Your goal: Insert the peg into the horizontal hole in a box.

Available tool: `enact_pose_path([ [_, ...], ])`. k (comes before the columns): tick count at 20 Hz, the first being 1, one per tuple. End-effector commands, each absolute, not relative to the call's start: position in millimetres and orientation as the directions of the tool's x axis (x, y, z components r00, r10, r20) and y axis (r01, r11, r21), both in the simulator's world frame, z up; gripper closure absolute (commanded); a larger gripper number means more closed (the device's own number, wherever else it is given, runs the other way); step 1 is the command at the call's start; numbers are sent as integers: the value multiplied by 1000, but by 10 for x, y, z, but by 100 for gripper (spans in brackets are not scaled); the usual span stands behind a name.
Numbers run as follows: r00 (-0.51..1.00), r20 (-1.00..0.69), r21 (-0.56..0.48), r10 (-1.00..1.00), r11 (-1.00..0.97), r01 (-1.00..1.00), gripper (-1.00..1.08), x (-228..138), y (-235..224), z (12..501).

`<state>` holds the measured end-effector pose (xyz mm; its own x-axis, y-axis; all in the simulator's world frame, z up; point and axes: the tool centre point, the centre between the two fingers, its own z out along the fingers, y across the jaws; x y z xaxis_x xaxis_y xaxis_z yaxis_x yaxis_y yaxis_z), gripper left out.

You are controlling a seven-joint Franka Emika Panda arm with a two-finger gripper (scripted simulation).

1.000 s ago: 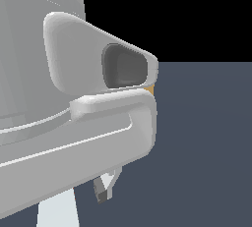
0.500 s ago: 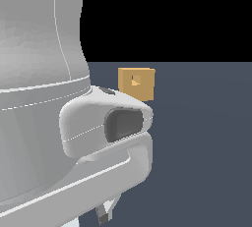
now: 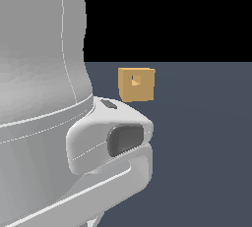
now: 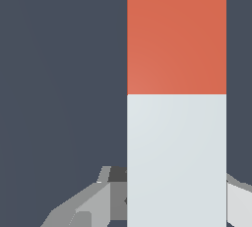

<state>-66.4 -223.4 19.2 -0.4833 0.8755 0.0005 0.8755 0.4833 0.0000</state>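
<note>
In the wrist view we see the long square bar of the peg [image 4: 176, 98], half orange-red, half white, running straight from six to twelve o'clock between our grey gripper [image 4: 167, 199] fingers [image 4: 91, 204]. They flank its white half; whether they pinch it we cannot tell. The small tan cube box [image 3: 137, 84] with its square hole [image 3: 136, 79] sits well apart on the dark floor [image 3: 206, 147], with open room around it.
</note>
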Motion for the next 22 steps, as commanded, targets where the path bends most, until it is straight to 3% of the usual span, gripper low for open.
enact_pose_path([
  [1, -483, 0, 0, 876, 483, 876, 108, -664, -2239, 189],
  [12, -476, 0, 0, 879, 476, 879, 108, -648, -2138, 212],
  [22, -437, 0, 0, 899, 437, 899, 108, -532, -1554, 336],
])
